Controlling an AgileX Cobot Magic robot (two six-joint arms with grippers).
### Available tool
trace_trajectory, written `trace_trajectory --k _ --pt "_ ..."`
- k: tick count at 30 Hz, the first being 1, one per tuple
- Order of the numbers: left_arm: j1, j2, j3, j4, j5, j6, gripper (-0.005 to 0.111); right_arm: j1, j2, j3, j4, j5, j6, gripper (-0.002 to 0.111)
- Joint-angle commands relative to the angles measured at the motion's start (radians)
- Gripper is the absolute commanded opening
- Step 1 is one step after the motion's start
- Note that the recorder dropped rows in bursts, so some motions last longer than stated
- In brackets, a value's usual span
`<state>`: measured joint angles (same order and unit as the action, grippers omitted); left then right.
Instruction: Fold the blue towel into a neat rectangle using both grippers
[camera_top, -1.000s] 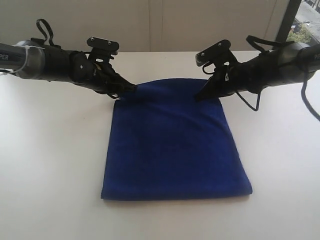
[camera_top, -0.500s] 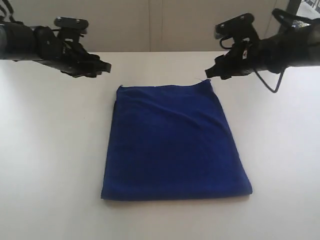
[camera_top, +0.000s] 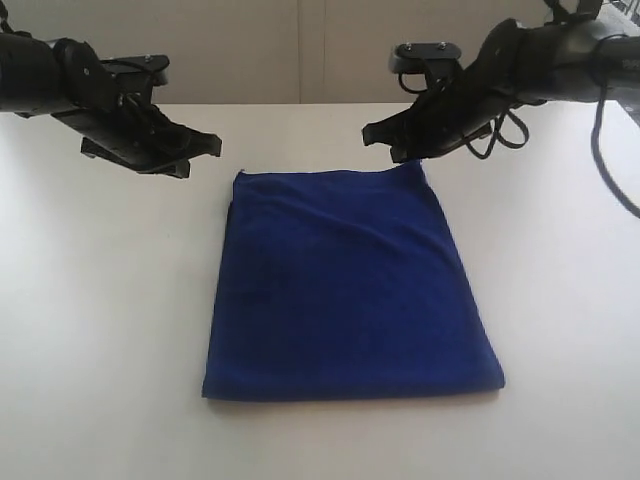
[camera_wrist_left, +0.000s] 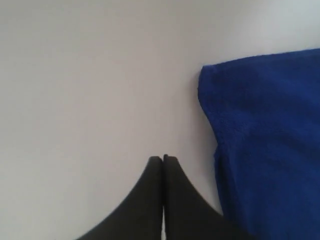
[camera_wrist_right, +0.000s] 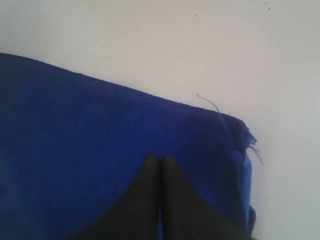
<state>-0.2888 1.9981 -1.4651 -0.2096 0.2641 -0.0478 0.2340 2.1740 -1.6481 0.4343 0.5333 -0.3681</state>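
The blue towel (camera_top: 350, 285) lies flat on the white table as a folded, roughly rectangular shape, a little wider at its near edge. My left gripper (camera_top: 212, 146) hovers off the towel's far left corner, shut and empty; in the left wrist view its jaws (camera_wrist_left: 163, 158) meet over bare table beside the towel (camera_wrist_left: 265, 140). Above the towel's far edge, near the right corner, my right gripper (camera_top: 368, 134) is shut on nothing. The right wrist view shows those jaws (camera_wrist_right: 161, 159) together over the blue towel (camera_wrist_right: 90, 150), whose frayed corner (camera_wrist_right: 244, 132) has loose threads.
The white table (camera_top: 110, 320) spreads around the towel on all sides. A pale wall (camera_top: 300, 50) rises behind the far edge. A window strip (camera_top: 625, 15) shows at the top right.
Both grippers let go of the towel's far corners, rose and drew back, leaving the far edge lying flat. Both jaws then shut, and the right gripper swung inward along the far edge.
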Motion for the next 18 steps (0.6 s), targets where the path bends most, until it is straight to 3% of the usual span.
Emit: trace_trajectory --k 1,18 --pt "-0.002 0.002 -0.002 -0.020 0.025 0.002 0.000 -0.014 0.048 -0.020 -0.001 -0.057 -0.021 0.000" --pt "-0.002 0.004 -0.002 -0.020 0.017 0.048 0.000 -0.065 0.123 -0.020 -0.001 -0.146 -0.011 0.000"
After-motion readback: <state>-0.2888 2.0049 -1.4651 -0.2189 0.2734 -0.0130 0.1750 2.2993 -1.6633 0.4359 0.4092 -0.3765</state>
